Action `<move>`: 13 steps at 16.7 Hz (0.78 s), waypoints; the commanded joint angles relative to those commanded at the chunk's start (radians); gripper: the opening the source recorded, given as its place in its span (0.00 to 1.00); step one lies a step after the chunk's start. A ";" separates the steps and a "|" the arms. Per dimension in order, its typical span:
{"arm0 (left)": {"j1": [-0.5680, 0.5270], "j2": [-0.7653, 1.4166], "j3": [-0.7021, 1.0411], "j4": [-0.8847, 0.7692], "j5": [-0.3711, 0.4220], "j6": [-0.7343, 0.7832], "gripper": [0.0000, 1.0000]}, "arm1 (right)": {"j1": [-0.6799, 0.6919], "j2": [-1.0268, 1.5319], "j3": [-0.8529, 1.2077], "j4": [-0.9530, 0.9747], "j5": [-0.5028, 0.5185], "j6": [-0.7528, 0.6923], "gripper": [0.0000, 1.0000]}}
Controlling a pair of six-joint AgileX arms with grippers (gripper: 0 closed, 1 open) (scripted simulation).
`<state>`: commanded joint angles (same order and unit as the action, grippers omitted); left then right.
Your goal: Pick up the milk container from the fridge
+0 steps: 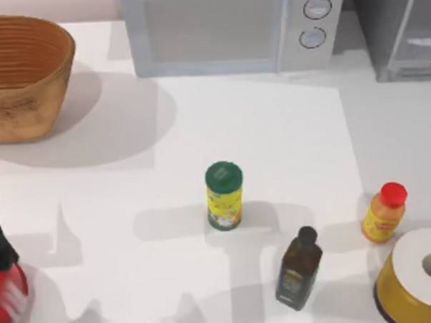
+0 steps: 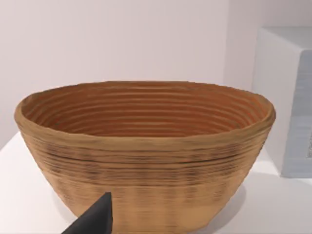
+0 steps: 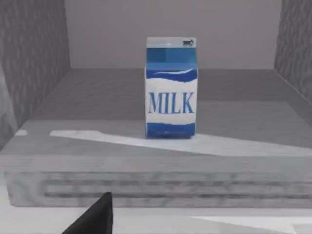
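One milk container (image 3: 171,87), upright on the floor inside the open fridge (image 3: 146,185), well ahead of one dark right gripper fingertip (image 3: 95,217). Finger spread: cannot tell. One basket (image 2: 146,151) just beyond the left fingertip (image 2: 92,217).

Bright, even light, soft grey shadows on table (image 1: 271,123), no glare
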<state>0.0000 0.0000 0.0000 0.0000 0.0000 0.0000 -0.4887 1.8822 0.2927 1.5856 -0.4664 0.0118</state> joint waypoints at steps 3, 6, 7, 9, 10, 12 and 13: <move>0.000 0.000 0.000 0.000 0.000 0.000 1.00 | 0.061 0.123 0.190 -0.059 0.068 -0.003 1.00; 0.000 0.000 0.000 0.000 0.000 0.000 1.00 | 0.135 0.259 0.421 -0.138 0.146 -0.003 1.00; 0.000 0.000 0.000 0.000 0.000 0.000 1.00 | 0.160 0.301 0.492 -0.165 0.172 -0.003 1.00; 0.000 0.000 0.000 0.000 0.000 0.000 1.00 | 0.205 0.370 0.606 -0.214 0.218 -0.003 1.00; 0.000 0.000 0.000 0.000 0.000 0.000 1.00 | 0.223 0.396 0.647 -0.234 0.237 -0.003 1.00; 0.000 0.000 0.000 0.000 0.000 0.000 1.00 | 0.248 0.427 0.697 -0.261 0.263 -0.003 1.00; 0.000 0.000 0.000 0.000 0.000 0.000 1.00 | 0.254 0.433 0.707 -0.267 0.268 -0.003 1.00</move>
<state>0.0000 0.0000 0.0000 0.0000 0.0000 0.0000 -0.2352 2.3154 0.9993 1.3186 -0.1986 0.0084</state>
